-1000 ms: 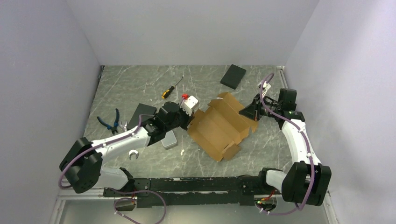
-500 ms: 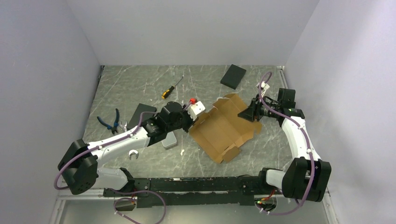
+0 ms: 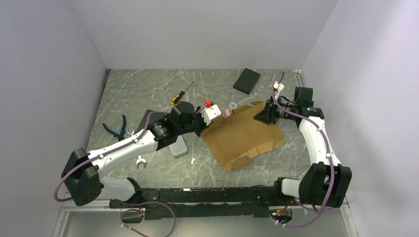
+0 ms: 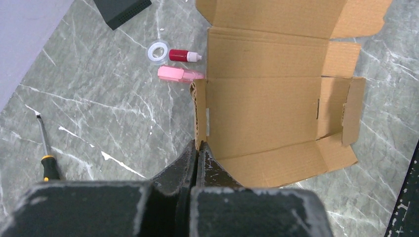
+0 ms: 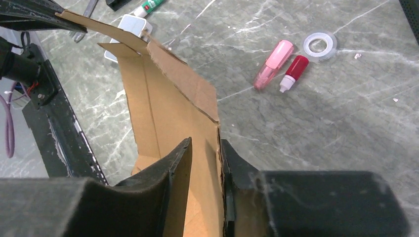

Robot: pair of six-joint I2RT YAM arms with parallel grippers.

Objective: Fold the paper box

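From above, the box (image 3: 242,136) sits mid-table as an open tan sheet with its flaps out, tilted, its far side lifted between the two arms. The left gripper (image 3: 201,127) is at its left edge and the right gripper (image 3: 262,115) at its far right corner. A black slab (image 3: 246,80) lies near the back wall, a screwdriver (image 3: 180,94) left of it, pliers (image 3: 117,127) by the left wall, and a grey tin (image 3: 177,148) partly under the left arm. In the left wrist view, the left gripper (image 4: 197,154) has its fingers pressed together on the near end of a raised side wall of the box (image 4: 267,113), pinching the cardboard edge. Just left of that wall lie a pink tube (image 4: 178,74), a red bottle (image 4: 183,55) and a tape ring (image 4: 158,51), close together on the marble; the pink tube's tip touches or nearly touches the cardboard. In the right wrist view, the right gripper (image 5: 205,165) has a standing flap of the box (image 5: 168,113) between its fingers, the jaws narrowly apart and not yet closed on the cardboard. The sheet rises away from it toward the left gripper's black finger at the top left corner. The tube, bottle and ring lie on the table to the right, apart from the box.
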